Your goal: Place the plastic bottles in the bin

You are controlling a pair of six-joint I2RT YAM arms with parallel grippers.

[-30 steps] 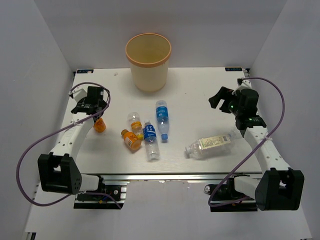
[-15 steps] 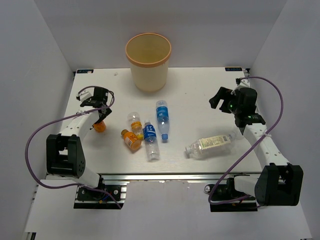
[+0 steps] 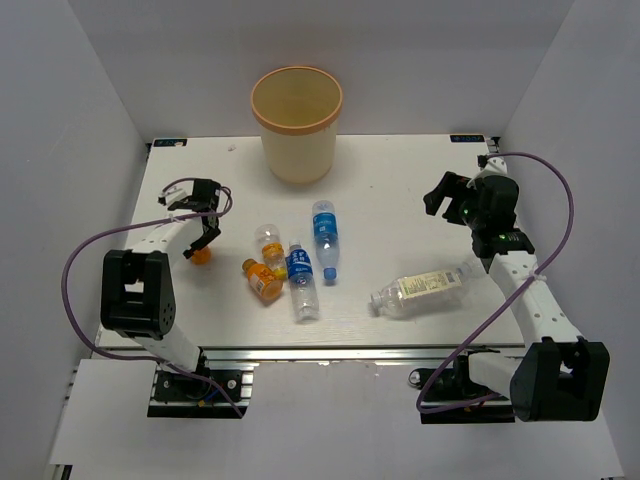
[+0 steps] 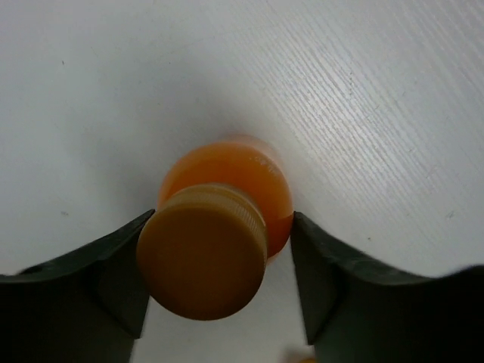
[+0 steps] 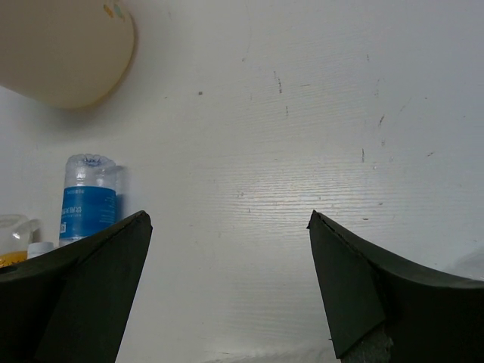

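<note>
A stubby orange bottle [image 3: 201,254] stands upright at the left of the table, seen cap-up as the orange bottle [image 4: 219,227] in the left wrist view. My left gripper [image 3: 203,240] [image 4: 221,219] is closing on it, one finger at each side. My right gripper [image 3: 437,195] [image 5: 227,215] hangs open and empty over the right of the table. The beige bin [image 3: 296,125] [image 5: 60,53] stands at the back centre. Two more orange-tinted bottles [image 3: 269,243] [image 3: 262,279], two blue-labelled clear bottles [image 3: 323,238] [image 3: 301,282] and a larger clear bottle [image 3: 420,288] lie mid-table.
White walls close in the table on the left, right and back. Purple cables loop out from both arms. In the right wrist view one blue-labelled bottle [image 5: 87,200] lies at the left, well clear of the fingers.
My left gripper came down around the upright orange bottle and began to close on it, and its arm folded in. The right arm barely shifted.
</note>
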